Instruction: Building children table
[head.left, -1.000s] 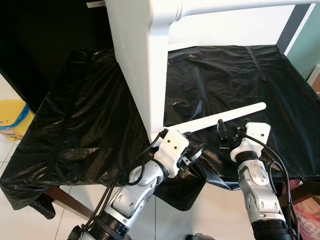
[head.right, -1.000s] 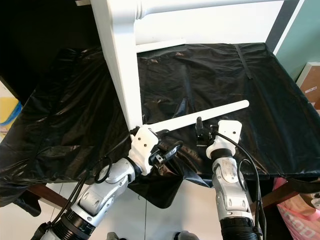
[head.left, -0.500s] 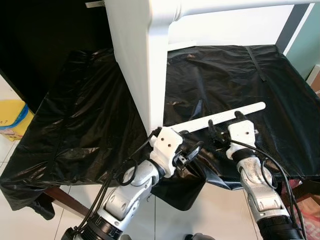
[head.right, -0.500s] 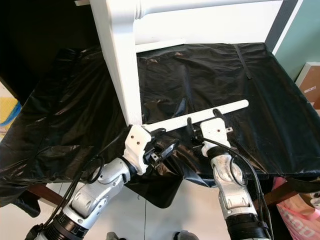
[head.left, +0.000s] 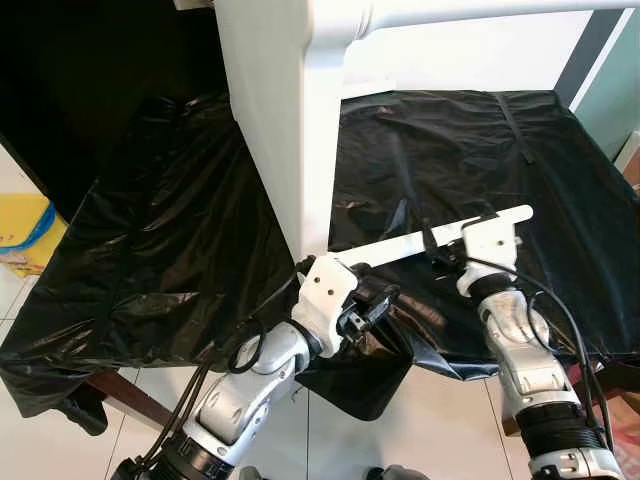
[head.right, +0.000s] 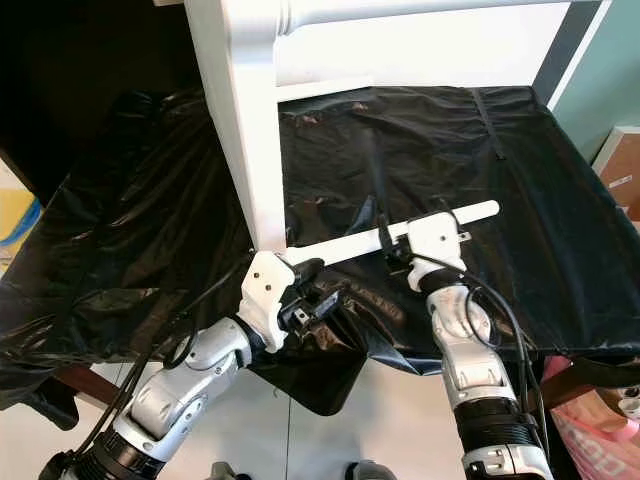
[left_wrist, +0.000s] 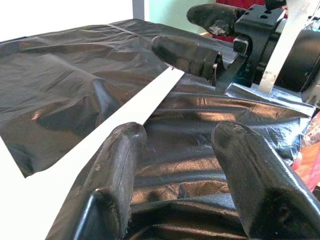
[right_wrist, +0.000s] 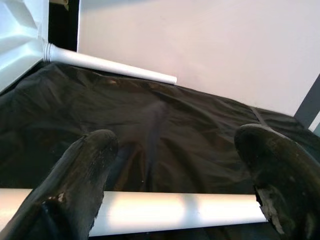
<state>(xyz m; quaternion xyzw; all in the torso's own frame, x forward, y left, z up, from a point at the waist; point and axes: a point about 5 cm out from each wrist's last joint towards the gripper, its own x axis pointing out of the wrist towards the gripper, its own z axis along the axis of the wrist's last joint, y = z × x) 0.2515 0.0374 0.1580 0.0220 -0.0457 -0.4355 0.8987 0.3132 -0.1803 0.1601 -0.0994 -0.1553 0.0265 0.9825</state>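
At the near edge of a table draped in black plastic sheeting (head.left: 160, 250), the robot's left gripper (head.left: 372, 306) is held above the crumpled plastic, its two black fingers (left_wrist: 117, 165) spread apart with nothing between them; the near end of a white rail (head.left: 400, 245) passes just beside one finger in the left wrist view. The rail, a slim round white piece of the children's table, lies on the sheeting and runs diagonally from the foot of the frame out toward the robot's right.

A little farther along it, the right gripper (head.right: 412, 238) is held over the rail near its far end. Its fingers (right_wrist: 80, 175) stand wide, both reaching over the white rail, spaced along its length, and the right wrist view shows the rail crossing between them without being pinched.

Behind both arms, the white table frame (head.left: 280, 120) stands on the sheeting, a broad flat leg rising to a rounded joint with a turned white crossbar (head.right: 420, 10) running off to the right. A second white rod (right_wrist: 107, 65) lies on the plastic at the far side, against a pale wall (head.left: 470, 55).

To the left, on the tiled floor (head.left: 20, 300), a yellow and blue object (head.left: 25, 235) sits beside the table; no writing on it can be read.
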